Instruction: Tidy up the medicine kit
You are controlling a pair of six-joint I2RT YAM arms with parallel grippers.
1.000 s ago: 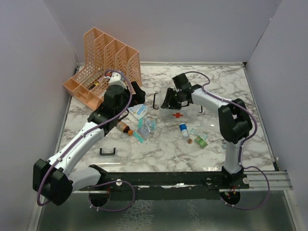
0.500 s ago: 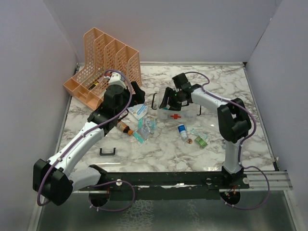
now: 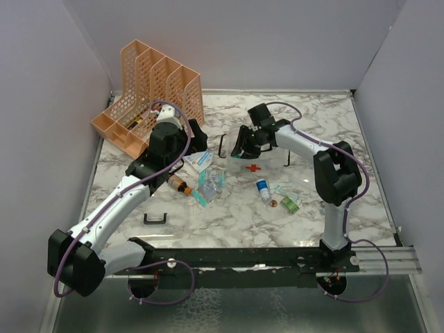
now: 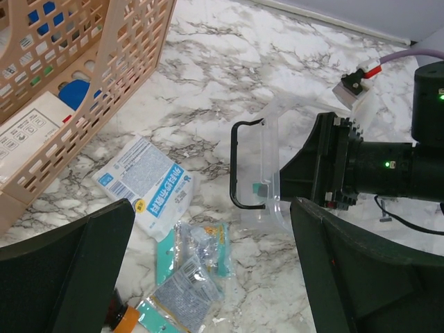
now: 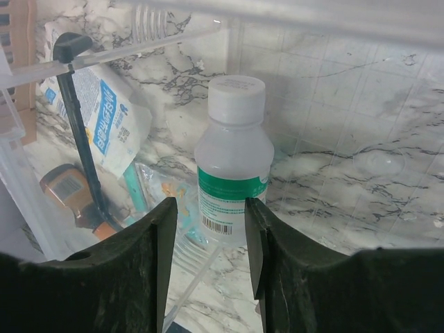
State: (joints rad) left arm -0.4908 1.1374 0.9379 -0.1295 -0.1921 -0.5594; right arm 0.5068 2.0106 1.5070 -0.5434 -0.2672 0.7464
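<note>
Medicine kit [image 3: 255,168] just below right gripper [image 3: 238,151]

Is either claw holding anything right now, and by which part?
Left gripper is open and empty. Right gripper flanks the base of a white bottle inside the medicine kit; a firm grip cannot be told.

Red cross sign [image 3: 255,168] on the medicine kit [image 3: 272,161]; barcode [image 5: 216,224] on the bottle [image 5: 234,159] label; packet [image 4: 147,186] print unreadable.

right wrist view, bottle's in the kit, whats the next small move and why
Probably back the right gripper straight out. The green-labelled bottle sits inside the medicine kit, and a gap shows between it and one finger, so it looks released.
</note>
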